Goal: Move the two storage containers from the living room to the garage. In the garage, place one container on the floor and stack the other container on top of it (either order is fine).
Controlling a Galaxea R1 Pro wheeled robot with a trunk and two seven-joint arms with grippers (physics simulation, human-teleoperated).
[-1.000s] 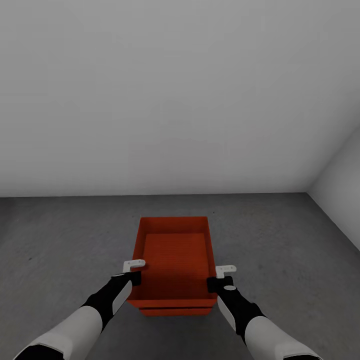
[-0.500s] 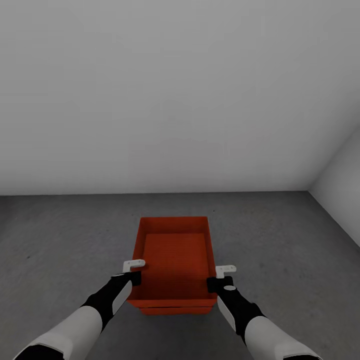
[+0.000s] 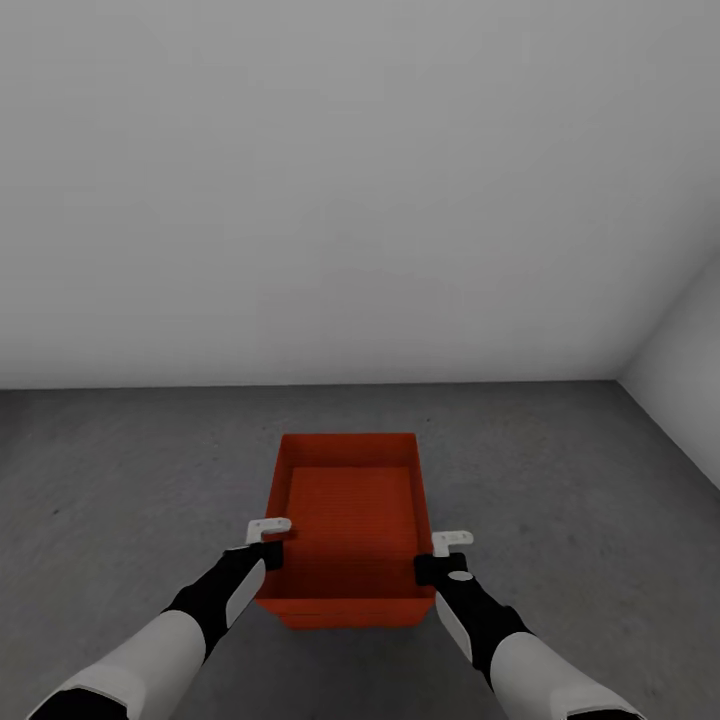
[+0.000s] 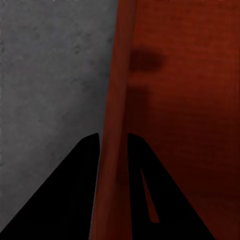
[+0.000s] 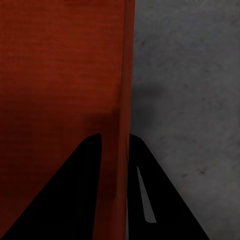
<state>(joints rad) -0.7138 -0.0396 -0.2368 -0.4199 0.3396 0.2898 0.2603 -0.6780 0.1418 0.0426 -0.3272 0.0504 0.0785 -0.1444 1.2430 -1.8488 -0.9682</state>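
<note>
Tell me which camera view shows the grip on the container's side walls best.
The wrist views. The left wrist view shows the left gripper astride the storage container's wall, one finger on each side; the right wrist view shows the right gripper the same way. The head view shows the whole container over the concrete floor, but little of the fingers.

Plain white wall (image 3: 350,180) ahead; second white wall (image 3: 690,380) at right.

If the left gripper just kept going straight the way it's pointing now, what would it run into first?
The left gripper straddles the side wall of the upper storage container, pointing down. Going on, its fingers would slide along that wall, probably toward the concrete floor and the container's bottom; depth is unclear.
</note>
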